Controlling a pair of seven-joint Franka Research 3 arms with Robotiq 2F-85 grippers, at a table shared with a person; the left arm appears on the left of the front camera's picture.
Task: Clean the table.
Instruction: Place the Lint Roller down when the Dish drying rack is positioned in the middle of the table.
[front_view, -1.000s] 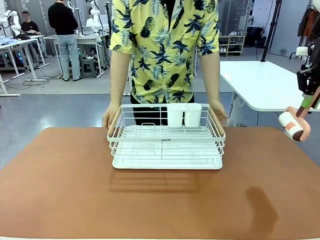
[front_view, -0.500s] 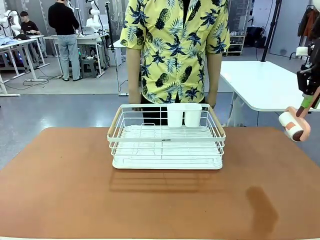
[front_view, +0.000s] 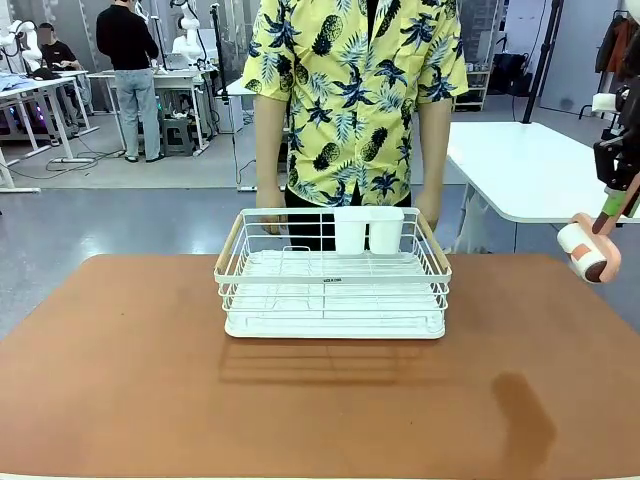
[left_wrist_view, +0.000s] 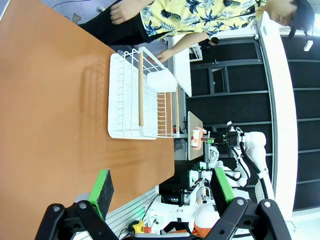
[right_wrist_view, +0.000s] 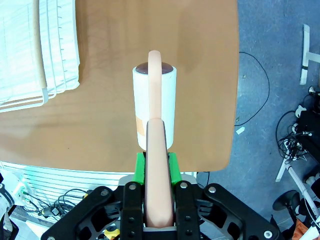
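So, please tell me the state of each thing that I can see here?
lint roller: held above the table's edge, off the surface.
right gripper: shut on the roller's handle.
left gripper: open, nothing between its fingers.
dish rack: upright on the table.

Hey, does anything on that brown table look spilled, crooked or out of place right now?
Nothing looks spilled or damaged. The white dish rack sits square and upright on the table, apparently empty. The dark patch at front right looks like a shadow, not a stain. The right pincer holds a lint roller above the table's edge.
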